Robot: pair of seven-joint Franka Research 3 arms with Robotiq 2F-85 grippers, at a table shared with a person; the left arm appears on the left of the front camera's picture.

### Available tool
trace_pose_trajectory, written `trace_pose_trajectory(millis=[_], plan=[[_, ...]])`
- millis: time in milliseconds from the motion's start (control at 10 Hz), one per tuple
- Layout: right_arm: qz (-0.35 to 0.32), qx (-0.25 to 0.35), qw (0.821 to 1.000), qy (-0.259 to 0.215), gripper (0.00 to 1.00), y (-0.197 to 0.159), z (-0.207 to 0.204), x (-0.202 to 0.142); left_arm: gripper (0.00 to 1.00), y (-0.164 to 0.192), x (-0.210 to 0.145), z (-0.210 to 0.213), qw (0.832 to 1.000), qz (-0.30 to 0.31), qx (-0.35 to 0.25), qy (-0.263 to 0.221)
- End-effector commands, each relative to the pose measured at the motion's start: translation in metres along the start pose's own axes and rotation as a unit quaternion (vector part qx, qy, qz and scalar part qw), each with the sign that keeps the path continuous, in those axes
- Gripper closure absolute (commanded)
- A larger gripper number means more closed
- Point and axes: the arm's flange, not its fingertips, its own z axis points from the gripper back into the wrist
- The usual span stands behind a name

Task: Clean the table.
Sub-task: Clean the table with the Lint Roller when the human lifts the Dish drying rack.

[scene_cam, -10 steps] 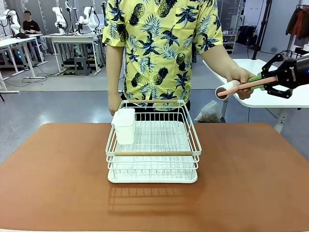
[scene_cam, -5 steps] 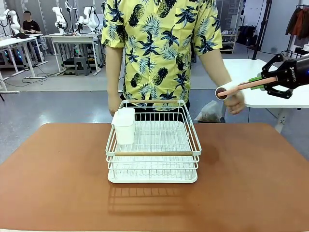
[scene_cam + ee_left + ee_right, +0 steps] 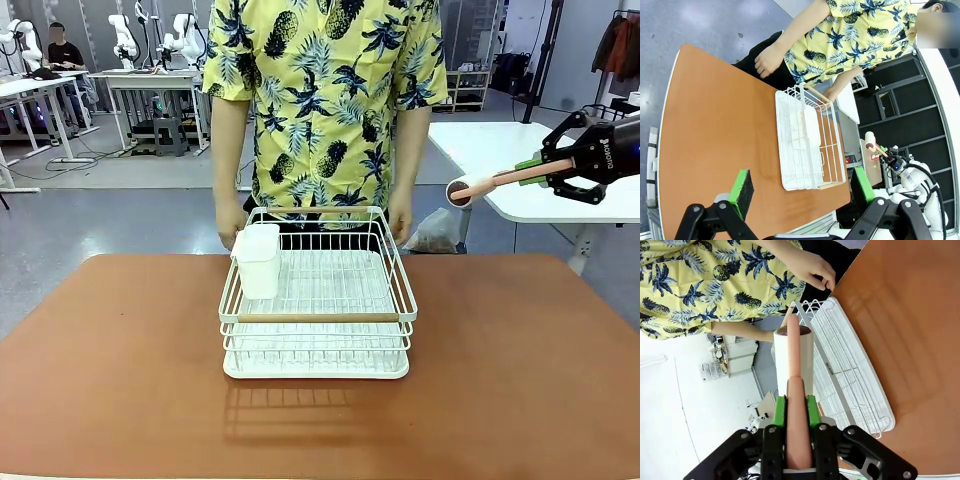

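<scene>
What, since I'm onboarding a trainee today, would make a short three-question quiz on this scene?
1. True or false: the right end effector is shut on the handle of the lint roller.
2. Multiple choice: the white container sits A) at the left side of the dish rack; B) in a person's hand; C) on the floor.
3. Fill in: the left end effector, above the table, is ___.

Key: 1 true; 2 A; 3 open.
</scene>
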Motion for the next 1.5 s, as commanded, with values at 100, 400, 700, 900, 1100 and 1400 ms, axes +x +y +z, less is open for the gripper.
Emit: trace_pose_trajectory(millis=[100,400,700,900,1100,1400], plan=[[-0.001,0.001,1.000,0.001,1.00,0.0010,-0.0002,-0.0004,0.00,0.0002,-0.0004,0.0027,1.000,-0.006,-0.004,-0.003],[-0.001,0.001,1.000,0.001,1.00,0.0010,-0.0002,-0.0004,0.00,0.0002,-0.0004,0.0027,1.000,-0.006,-0.004,-0.003],[-0.001,0.001,1.000,0.001,1.00,0.0010,-0.0002,-0.0004,0.00,0.0002,-0.0004,0.0027,1.000,-0.006,-0.004,-0.003],[-0.001,0.001,1.000,0.001,1.00,0.0010,-0.0002,-0.0004,0.00,0.0002,-0.0004,0.0027,1.000,-0.006,-0.004,-0.003],[-0.001,0.001,1.000,0.001,1.00,0.0010,-0.0002,-0.0004,0.00,0.0002,-0.0004,0.0027,1.000,-0.006,-0.004,-0.003],[-0.001,0.001,1.000,0.001,1.00,0.0010,-0.0002,-0.0004,0.00,0.0002,-0.0004,0.0027,1.000,-0.006,-0.004,-0.003]])
